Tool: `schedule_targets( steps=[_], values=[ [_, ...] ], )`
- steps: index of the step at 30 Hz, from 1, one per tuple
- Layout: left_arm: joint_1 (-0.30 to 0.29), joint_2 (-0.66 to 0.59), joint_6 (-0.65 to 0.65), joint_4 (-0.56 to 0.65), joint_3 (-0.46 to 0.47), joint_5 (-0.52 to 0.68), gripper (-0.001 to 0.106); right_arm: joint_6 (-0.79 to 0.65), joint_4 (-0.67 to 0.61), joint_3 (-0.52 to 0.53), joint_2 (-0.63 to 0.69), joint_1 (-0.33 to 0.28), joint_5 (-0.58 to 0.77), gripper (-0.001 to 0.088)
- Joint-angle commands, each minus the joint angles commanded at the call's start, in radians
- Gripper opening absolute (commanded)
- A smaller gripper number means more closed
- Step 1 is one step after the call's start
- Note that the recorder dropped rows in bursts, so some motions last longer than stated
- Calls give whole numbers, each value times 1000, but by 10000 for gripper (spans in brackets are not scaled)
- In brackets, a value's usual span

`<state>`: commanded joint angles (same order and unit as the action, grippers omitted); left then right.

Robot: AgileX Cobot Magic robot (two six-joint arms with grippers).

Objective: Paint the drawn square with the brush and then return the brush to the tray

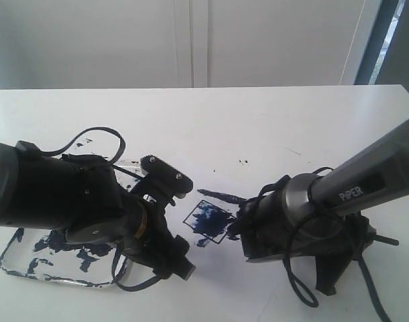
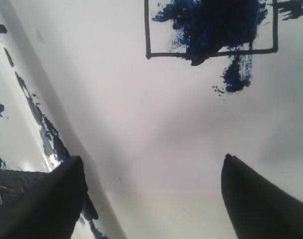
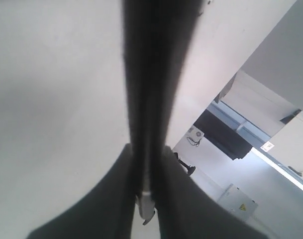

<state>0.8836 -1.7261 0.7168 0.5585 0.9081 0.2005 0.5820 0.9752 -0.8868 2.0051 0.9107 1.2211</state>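
White table, pale wall behind. At centre the drawn square [image 1: 211,221] was largely daubed blue, and painting looked nearly finished. The right gripper [image 1: 239,218] held the brush [image 1: 224,196] to the right of the square. The left gripper [image 1: 189,226] stood between the square and the tray [image 1: 16,272] at near left, blocking the brush's return.

The left wrist view showed its jaws apart and empty, near the square [image 2: 211,30].

The right wrist view showed its fingers [image 3: 111,199] clamped on the brush [image 3: 151,74].

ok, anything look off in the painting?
Yes. Blue paint overruns the drawn square: a smear sits outside its outline, and the interior is only partly covered. The right gripper grips the brush.
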Motion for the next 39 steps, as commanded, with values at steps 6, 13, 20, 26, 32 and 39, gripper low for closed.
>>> schedule_targets(
  steps=[6, 13, 20, 26, 32, 39],
  values=[
    [-35, 4, 0, 0, 0, -5, 779, -26, -84, 2, -96, 0, 0, 187],
    [-35, 4, 0, 0, 2, -25, 779, -26, -141, 2, -251, 19, 0, 187],
    [-42, 58, 0, 15, 2, -25, 779, -49, -296, 2, -443, 36, -133, 184],
    [-60, 108, 0, 26, 0, 12, 779, -92, -445, 2, -494, 36, -208, 89],
    [-60, 117, 0, 26, 0, 18, 779, 73, -362, 2, -506, 36, -408, 107],
    [-60, 119, -12, 26, 0, 62, 779, 194, -283, 11, -506, -8, -487, 598]
  ],
)
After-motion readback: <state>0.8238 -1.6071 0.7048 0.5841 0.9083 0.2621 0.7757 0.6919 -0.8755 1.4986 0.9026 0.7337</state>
